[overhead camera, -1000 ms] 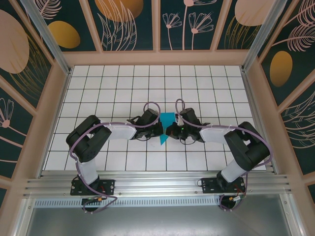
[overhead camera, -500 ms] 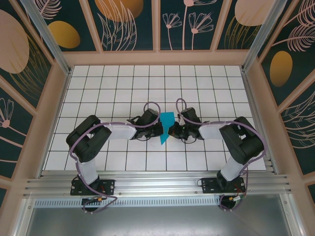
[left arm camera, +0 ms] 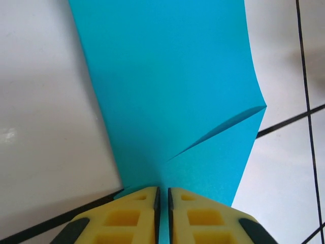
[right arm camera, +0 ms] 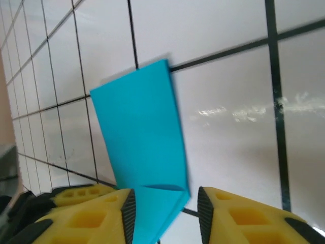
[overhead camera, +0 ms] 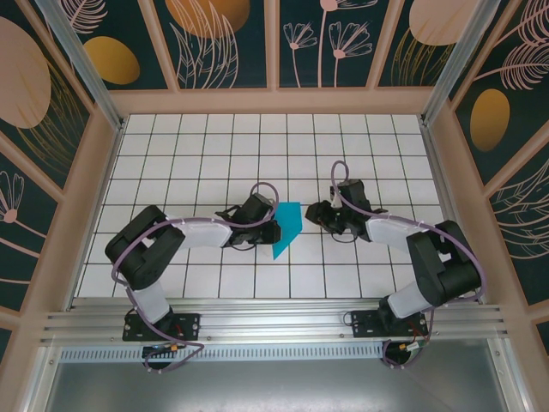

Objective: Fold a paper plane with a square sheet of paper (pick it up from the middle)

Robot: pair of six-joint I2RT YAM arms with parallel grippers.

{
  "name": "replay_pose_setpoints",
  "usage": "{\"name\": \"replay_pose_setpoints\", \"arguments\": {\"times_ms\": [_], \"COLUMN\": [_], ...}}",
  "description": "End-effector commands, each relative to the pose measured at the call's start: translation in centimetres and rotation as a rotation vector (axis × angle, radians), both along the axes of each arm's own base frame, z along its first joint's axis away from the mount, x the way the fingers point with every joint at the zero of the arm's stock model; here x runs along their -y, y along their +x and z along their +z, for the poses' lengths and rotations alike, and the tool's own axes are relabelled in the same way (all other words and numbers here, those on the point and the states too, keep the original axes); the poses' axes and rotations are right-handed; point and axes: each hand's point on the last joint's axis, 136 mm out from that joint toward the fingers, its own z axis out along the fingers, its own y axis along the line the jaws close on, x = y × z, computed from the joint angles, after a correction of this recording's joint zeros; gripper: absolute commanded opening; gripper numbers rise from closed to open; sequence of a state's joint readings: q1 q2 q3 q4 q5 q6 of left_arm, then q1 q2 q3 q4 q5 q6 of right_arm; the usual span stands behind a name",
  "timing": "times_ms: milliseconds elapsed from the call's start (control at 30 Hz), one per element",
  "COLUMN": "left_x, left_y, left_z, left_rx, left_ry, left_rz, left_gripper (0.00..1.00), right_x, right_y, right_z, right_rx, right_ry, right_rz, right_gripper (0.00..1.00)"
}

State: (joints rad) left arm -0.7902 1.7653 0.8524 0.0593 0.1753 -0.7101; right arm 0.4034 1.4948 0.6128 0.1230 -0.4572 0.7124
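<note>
The square sheet of paper (overhead camera: 286,227) is teal and folded into a narrow creased shape, lying mid-table with its point toward the near edge. My left gripper (overhead camera: 273,228) is at its left edge. In the left wrist view the paper (left arm camera: 167,76) fans out ahead with a diagonal fold, and the left gripper (left arm camera: 162,203) has its jaws a thin slit apart with paper in the slit. My right gripper (overhead camera: 316,213) stands open just right of the sheet. In the right wrist view the paper (right arm camera: 139,132) reaches between the right gripper (right arm camera: 165,208) jaws, untouched by the right pad.
The white tiled table (overhead camera: 206,154) is ringed by a wooden frame (overhead camera: 274,101) with patterned walls. The aluminium rail (overhead camera: 274,324) carrying both arm bases runs along the near edge. The left gripper's yellow finger (right arm camera: 76,194) lies beside the paper in the right wrist view.
The right gripper has opened, let go of the paper and drawn back to the right. The left gripper's jaws have eased slightly. The paper has settled lower and wider.
</note>
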Motion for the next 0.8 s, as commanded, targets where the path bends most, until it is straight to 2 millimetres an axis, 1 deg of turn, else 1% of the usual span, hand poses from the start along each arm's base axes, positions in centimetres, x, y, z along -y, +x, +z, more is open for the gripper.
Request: {"name": "replay_pose_setpoints", "arguments": {"times_ms": [0,67,100,133,200,400,567,700,767], "left_x": [0.0,0.0,0.1,0.0,0.0,-0.9,-1.5,-1.9,-2.0], "left_y": [-0.2,0.2,0.6,0.8,1.2,1.6,1.7,1.7,1.5], "left_z": [1.4,1.6,3.1,3.4,4.1,4.4,4.7,5.4,5.9], "left_rx": [0.031,0.045,0.077,0.087,0.105,0.127,0.136,0.15,0.155], "left_ry": [-0.003,0.001,-0.024,-0.028,-0.034,-0.012,-0.009,-0.016,-0.033], "left_rz": [-0.041,-0.027,-0.016,-0.003,0.01,0.065,0.093,0.114,0.121], "left_gripper": [0.2,0.23,0.24,0.27,0.29,0.29,0.29,0.29,0.3], "right_x": [-1.0,-1.5,-1.7,-1.9,-2.3,-4.1,-5.5,-6.4,-6.7], "right_y": [-0.9,-1.1,-1.1,-1.2,-1.2,-1.4,-1.4,-1.5,-1.7], "right_z": [0.2,0.2,0.1,0.2,0.3,0.8,0.8,1.3,1.2], "right_rx": [-0.008,-0.014,-0.014,-0.015,-0.013,0.004,0.015,0.045,0.057], "right_ry": [0.073,0.091,0.097,0.106,0.12,0.147,0.155,0.164,0.153], "right_rz": [0.061,0.073,0.079,0.087,0.106,0.182,0.237,0.298,0.326], "right_gripper": [0.41,0.42,0.42,0.42,0.42,0.44,0.45,0.45,0.45]}}
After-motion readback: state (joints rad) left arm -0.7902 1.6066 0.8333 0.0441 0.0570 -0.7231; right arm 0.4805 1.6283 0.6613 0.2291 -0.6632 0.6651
